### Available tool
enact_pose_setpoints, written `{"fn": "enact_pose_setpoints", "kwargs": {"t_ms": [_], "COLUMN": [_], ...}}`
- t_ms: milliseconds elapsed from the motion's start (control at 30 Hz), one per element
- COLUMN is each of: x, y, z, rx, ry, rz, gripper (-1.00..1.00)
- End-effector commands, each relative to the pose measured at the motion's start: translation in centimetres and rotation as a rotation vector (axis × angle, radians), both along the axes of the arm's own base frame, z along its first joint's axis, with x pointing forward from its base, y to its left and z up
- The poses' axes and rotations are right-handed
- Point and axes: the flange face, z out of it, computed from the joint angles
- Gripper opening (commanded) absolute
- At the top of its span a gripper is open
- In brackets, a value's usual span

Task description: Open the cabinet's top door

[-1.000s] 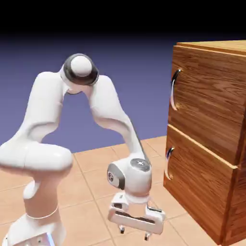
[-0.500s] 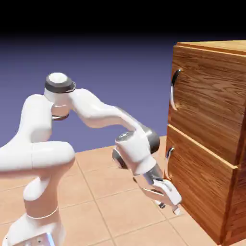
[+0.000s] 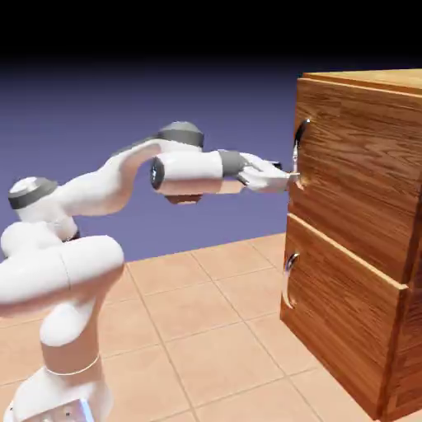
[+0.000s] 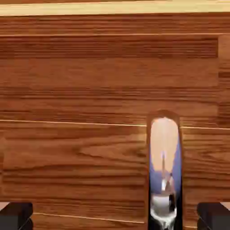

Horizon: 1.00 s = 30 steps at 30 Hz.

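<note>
The cabinet (image 3: 354,173) shows brown wood grain; the arm (image 3: 99,194), white.

Hand camera close, facing the door (image 4: 81,161).

Franka arm (image 3: 107,191): glossy white, rounded segments; dark grey joint caps (one disc-shaped). Pincer tips (image 4: 16,215) blackish, blocky.

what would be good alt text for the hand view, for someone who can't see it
A curved silver handle stands out from a brown wood-grain door, between the two dark, widely parted fingertips of the open end effector at the bottom edge. A pale strip crosses the top.
</note>
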Motion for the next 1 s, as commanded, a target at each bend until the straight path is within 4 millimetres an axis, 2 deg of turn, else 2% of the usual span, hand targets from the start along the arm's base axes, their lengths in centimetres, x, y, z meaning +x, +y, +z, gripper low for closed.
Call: {"fn": "enact_pose_setpoints", "kwargs": {"t_ms": [0,100,133,167,200,400,600,967], "x": [1.3,5.0,5.0,5.0,5.0,0.0,-4.0,-9.1], "y": [0.0,-0.3,-0.3,-0.3,-0.3,-2.8,-5.6,-10.8], "z": [0.0,0.0,0.0,0.0,0.0,0.0,0.0,0.0], "rx": [-0.001,0.0,0.0,0.0,0.0,0.0,0.0,0.0], "ry": [0.0,0.0,0.0,0.0,0.0,0.0,0.0,0.0], "rz": [0.0,0.0,0.0,0.0,0.0,0.163,0.304,0.517], "gripper": [0.0,0.0,0.0,-1.0,-1.0,-1.0,-1.0,-1.0]}}
